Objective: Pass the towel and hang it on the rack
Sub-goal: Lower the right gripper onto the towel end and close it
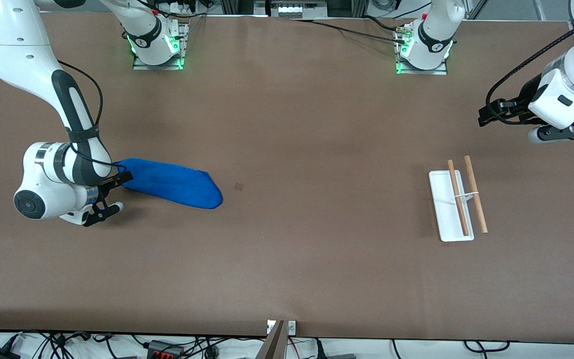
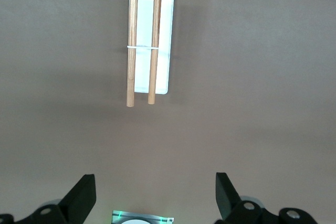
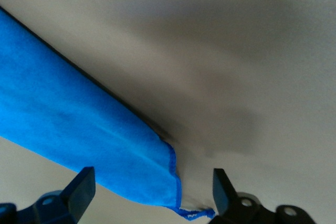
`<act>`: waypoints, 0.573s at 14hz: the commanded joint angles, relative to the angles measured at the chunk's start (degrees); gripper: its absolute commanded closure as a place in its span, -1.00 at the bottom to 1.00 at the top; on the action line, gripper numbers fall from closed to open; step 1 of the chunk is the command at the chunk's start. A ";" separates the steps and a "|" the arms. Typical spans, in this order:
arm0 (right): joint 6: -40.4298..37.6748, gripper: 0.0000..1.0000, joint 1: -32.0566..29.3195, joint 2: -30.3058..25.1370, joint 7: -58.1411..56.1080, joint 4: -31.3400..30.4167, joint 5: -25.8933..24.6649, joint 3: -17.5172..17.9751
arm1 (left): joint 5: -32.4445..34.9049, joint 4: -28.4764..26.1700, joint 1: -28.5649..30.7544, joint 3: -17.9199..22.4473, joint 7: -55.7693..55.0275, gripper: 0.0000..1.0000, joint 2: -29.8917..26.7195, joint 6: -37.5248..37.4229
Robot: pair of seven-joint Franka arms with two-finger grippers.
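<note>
The blue towel (image 1: 172, 187) lies folded and flat on the table toward the right arm's end. My right gripper (image 1: 117, 192) is low at the towel's end, open, with the towel's corner between its fingers. In the right wrist view the towel (image 3: 79, 124) reaches in between the open fingers of my right gripper (image 3: 152, 192), and its small loop (image 3: 197, 213) lies beside one finger. The rack (image 1: 456, 202), a white base with two wooden rods, stands toward the left arm's end. My left gripper (image 1: 563, 132) is open and empty, up over the table beside the rack. It also shows in the left wrist view (image 2: 156, 195), which looks down on the rack (image 2: 149, 45).
A small dark mark (image 1: 238, 186) is on the brown table near the towel. The arm bases (image 1: 157, 47) (image 1: 421, 50) stand along the table's edge farthest from the front camera.
</note>
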 commanded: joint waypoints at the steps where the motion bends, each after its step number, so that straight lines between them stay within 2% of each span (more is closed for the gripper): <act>1: 0.68 -0.84 -0.37 1.77 -1.61 1.27 2.33 0.15 | -0.74 2.03 -0.07 0.21 1.32 -1.00 1.12 -1.22; 3: 0.78 -0.80 -0.99 2.29 -1.70 1.27 5.93 0.06 | -0.74 2.03 -0.07 0.21 1.32 -1.00 1.12 -1.22; 7: 0.51 -0.50 -1.25 2.56 -1.70 1.09 6.03 0.06 | -0.83 2.03 -0.07 0.29 1.32 -1.00 1.12 -1.22; 8: 0.34 -0.48 -1.34 2.56 -1.61 1.09 6.12 0.06 | -0.83 2.03 -0.07 0.29 1.32 -1.00 1.12 -1.22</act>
